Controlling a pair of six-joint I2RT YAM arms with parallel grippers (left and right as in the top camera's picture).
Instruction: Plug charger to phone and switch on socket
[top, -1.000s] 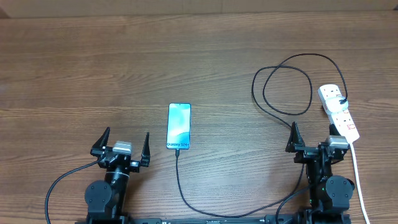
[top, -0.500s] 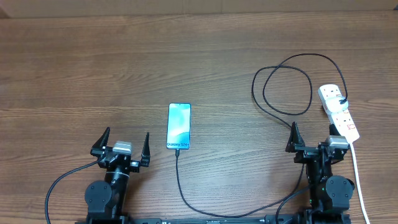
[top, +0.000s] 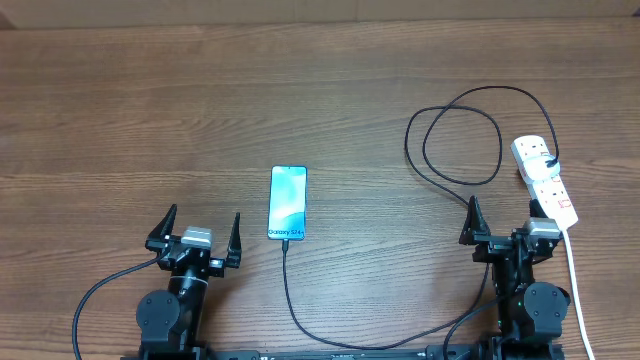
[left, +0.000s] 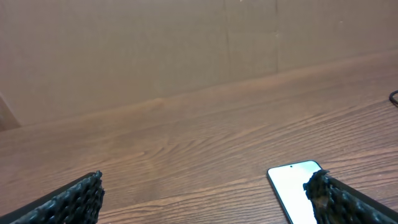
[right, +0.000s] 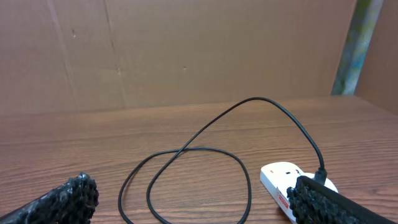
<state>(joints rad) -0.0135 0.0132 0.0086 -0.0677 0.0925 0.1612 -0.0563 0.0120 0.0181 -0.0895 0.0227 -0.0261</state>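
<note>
phone (top: 287, 203) screen-up | charger (top: 284, 265) tip at phone's near end, loops far right of phone | socket (top: 545, 180) right of phone, past loops | left gripper (top: 203, 214) and right gripper (top: 503, 205): jaws apart, empty, flanking phone

A wooden table (top: 150, 100) with brown grain running side to side takes up nearly all of the overhead view. Along its far edge, at twelve o'clock, stands a plain brown board (right: 186, 43), much like cardboard, with faint upright seams in it. In the right wrist view, at about two o'clock, a narrow greenish-yellow strip (right: 357, 43) stands upright beside that board, too blurred to make out.
</note>
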